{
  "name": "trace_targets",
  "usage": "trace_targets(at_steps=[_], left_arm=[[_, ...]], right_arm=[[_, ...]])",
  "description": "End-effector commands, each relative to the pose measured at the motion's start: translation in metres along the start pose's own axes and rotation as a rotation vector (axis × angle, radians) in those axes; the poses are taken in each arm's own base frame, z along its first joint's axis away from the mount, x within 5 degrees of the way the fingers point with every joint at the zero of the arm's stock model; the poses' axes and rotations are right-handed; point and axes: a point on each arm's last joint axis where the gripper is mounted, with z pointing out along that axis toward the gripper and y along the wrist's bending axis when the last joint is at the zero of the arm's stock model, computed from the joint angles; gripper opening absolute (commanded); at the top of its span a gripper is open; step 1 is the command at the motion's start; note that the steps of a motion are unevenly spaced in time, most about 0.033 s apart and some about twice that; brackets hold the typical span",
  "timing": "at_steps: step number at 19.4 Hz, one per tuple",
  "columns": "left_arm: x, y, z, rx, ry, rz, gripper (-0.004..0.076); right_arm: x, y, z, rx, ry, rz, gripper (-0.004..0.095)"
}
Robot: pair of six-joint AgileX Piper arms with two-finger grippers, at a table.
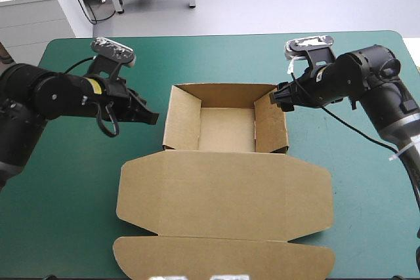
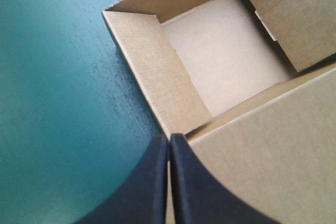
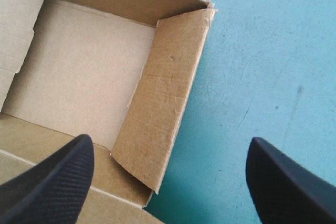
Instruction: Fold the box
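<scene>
Table (image 1: pixel 65 214) w/ teal-green cover fills the high view. Box (image 1: pixel 226 129) sits approx. mid-table, a bit toward the far edge, as an open tray. Far wall (image 1: pixel 223 93), left wall (image 1: pixel 182 119) and right wall (image 1: pixel 270 122) are up, and the tray floor is bare. Lid (image 1: pixel 223 191) lies flat on the cover, joined to the tray's near edge and reaching toward the robot. Lid's front flap (image 1: pixel 223 257) is also flat, close to the table's near edge.

Left arm comes in from the table's left side. Left gripper (image 1: pixel 152 117) is well above the tray, to the left of the left wall. Left wrist view: black fingers (image 2: pixel 152 182) are pressed together in one point w/ only a hairline slit and nothing seen pinched. The tip of this gripper (image 2: pixel 169 145) points from high up toward the tray corner where the left wall (image 2: pixel 157 72) meets the lid (image 2: pixel 273 150).

Right arm comes in from the right side. Right gripper (image 1: pixel 274 95) is well above the right wall's far end. Right wrist view: this gripper (image 3: pixel 169 139) has its fingers (image 3: pixel 58 182) spread wide apart, gripping nothing. One finger is over the lid/tray join, the other over bare cover (image 3: pixel 262 51). The right wall (image 3: pixel 163 93) stands ahead, between them.
</scene>
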Motion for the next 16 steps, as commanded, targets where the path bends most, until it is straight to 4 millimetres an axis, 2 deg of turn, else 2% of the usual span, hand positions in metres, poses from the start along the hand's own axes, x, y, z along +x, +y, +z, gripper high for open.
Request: trace_targets(at_steps=[1,2,4,7,8,9,11,13,16], left_arm=[[0.029,-0.003,-0.026,-0.033,0.014,0.019,-0.0008],[0.037,-0.003,-0.027,-0.039,0.026,0.02,-0.0008],[0.066,-0.003,-0.023,-0.048,0.079,0.015,-0.0008],[0.099,-0.005,-0.017,-0.047,0.107,0.003,-0.0008],[0.116,-0.005,-0.012,-0.052,0.12,-0.012,-0.0008],[0.123,-0.005,-0.011,-0.053,0.119,-0.02,-0.0008],[0.152,-0.006,-0.006,-0.054,0.125,-0.043,-0.0008],[0.171,-0.008,-0.005,-0.055,0.128,-0.058,-0.0008],[0.187,-0.009,-0.007,-0.055,0.125,-0.063,-0.0008]], right_arm=[[-0.003,0.0,-0.019,0.0,-0.069,-0.007,0.0729],[-0.003,0.0,-0.018,0.001,-0.067,-0.004,0.0729],[-0.004,0.0,-0.012,0.0,-0.053,0.008,0.0729],[-0.005,0.0,0.003,0.0,-0.011,0.013,0.0729],[-0.006,0.0,0.014,0.002,0.017,0.015,0.0729],[-0.007,-0.001,0.02,0.004,0.031,0.015,0.0729],[-0.009,-0.002,0.044,0.009,0.085,0.018,0.0728],[-0.011,-0.003,0.069,0.014,0.13,0.02,0.072],[-0.013,-0.004,0.1,0.021,0.158,0.041,0.0711]])
